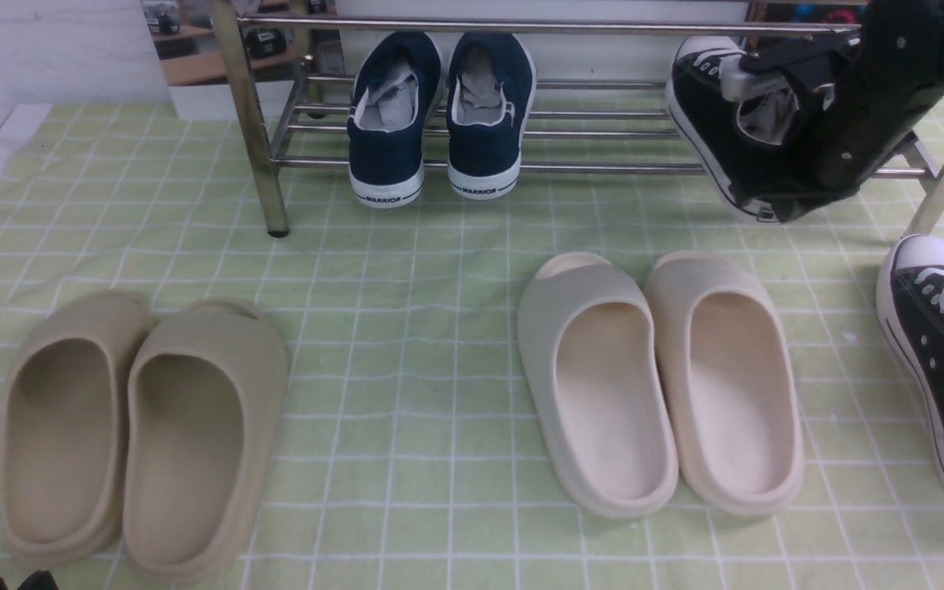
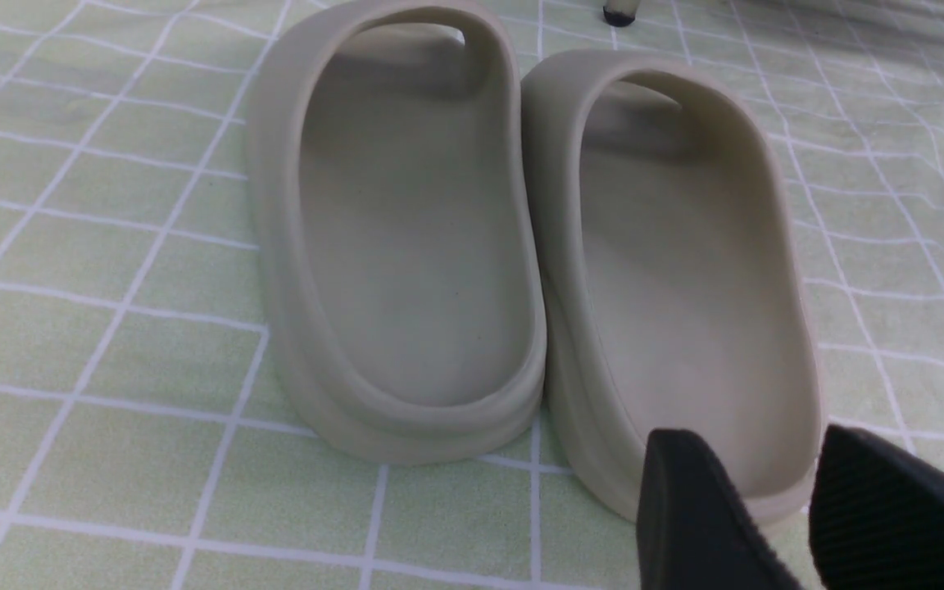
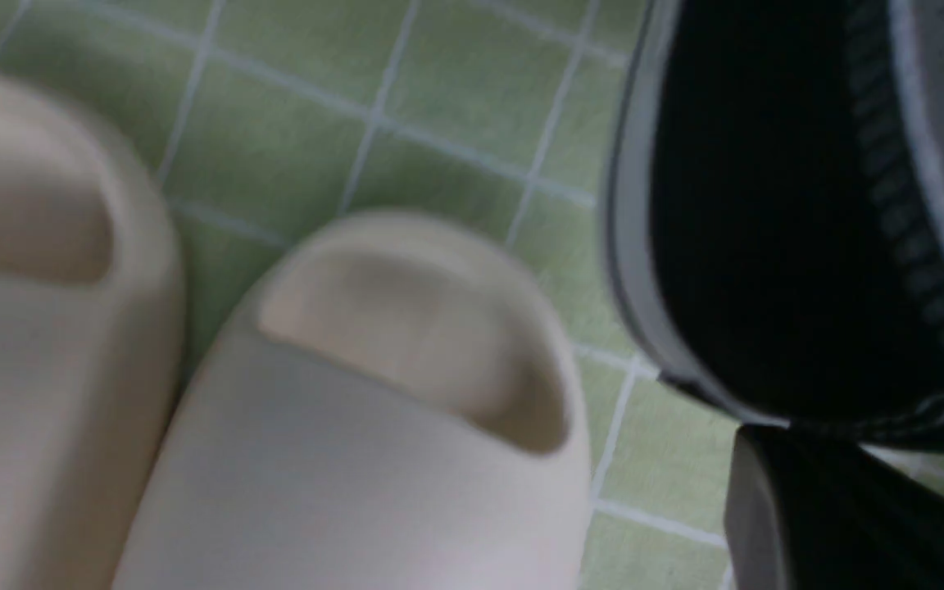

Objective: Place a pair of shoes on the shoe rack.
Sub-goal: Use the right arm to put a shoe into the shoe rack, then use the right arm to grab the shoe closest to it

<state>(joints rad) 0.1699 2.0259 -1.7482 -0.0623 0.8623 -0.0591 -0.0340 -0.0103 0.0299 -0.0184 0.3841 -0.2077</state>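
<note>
One black sneaker (image 1: 710, 123) with a white toe cap hangs tilted, sole turned left, at the right end of the shoe rack (image 1: 603, 168), heel just in front of the front bar. My right gripper (image 1: 759, 90) is shut on its collar. In the right wrist view this sneaker (image 3: 767, 205) meets the tip of a dark finger (image 3: 808, 508). The other black sneaker (image 1: 943, 352) lies on the cloth at the right edge, partly cut off. My left gripper (image 2: 755, 447) stands open low at the front left, with nothing between its fingers.
Two navy sneakers (image 1: 439, 115) sit on the rack's lower shelf, heels toward me. A beige pair of slides (image 1: 136, 426) lies front left, just ahead of the left gripper. A cream pair (image 1: 660, 377) lies at centre right. A green checked cloth (image 1: 406, 270) covers the table top.
</note>
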